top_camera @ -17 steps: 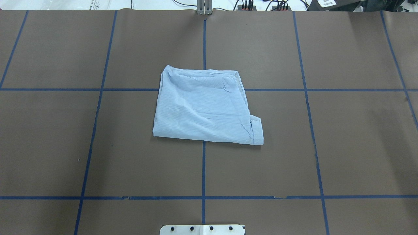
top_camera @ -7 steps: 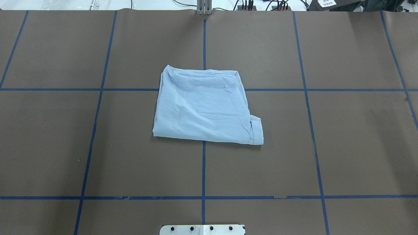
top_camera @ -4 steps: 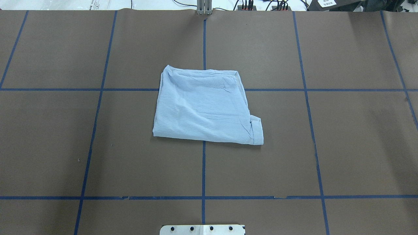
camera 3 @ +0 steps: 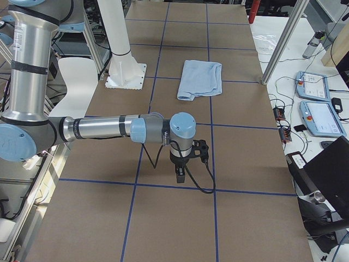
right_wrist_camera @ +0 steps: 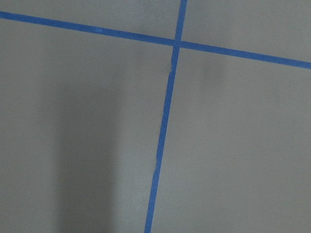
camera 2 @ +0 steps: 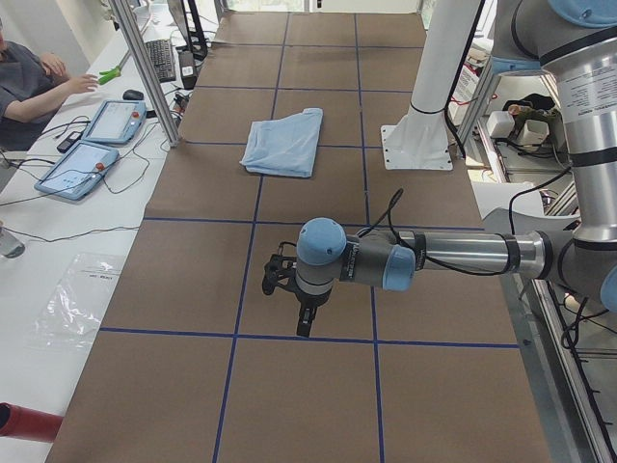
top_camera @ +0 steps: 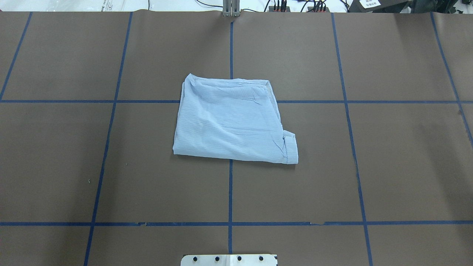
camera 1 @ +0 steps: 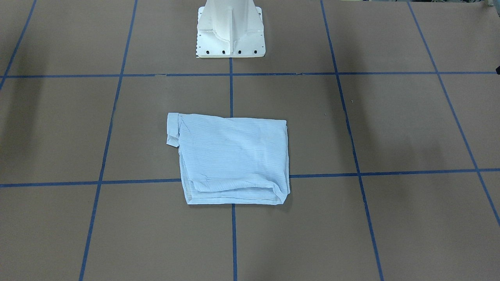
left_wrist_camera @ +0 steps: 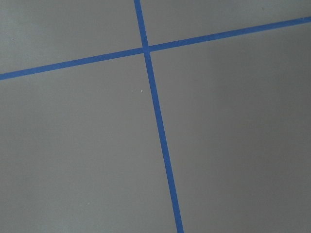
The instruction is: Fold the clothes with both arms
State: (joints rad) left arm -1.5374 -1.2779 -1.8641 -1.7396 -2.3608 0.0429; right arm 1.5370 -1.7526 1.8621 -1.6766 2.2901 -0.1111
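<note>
Shirt [top_camera: 231, 122] lay folded in a rough rectangle mid-table [top_camera: 388, 155], across a crossing of blue tape lines [top_camera: 230, 192], with a cuff showing at one corner. Left gripper [camera 2: 305, 323] hung over bare table, well apart from the shirt. Right gripper [camera 3: 180, 173] hung likewise toward the opposite end. Whether either claw stood apart or together could not be told.

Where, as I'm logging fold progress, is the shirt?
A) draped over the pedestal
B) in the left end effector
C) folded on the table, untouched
C: the shirt lies folded on the table, with the left arm and right arm both well clear of it.
</note>
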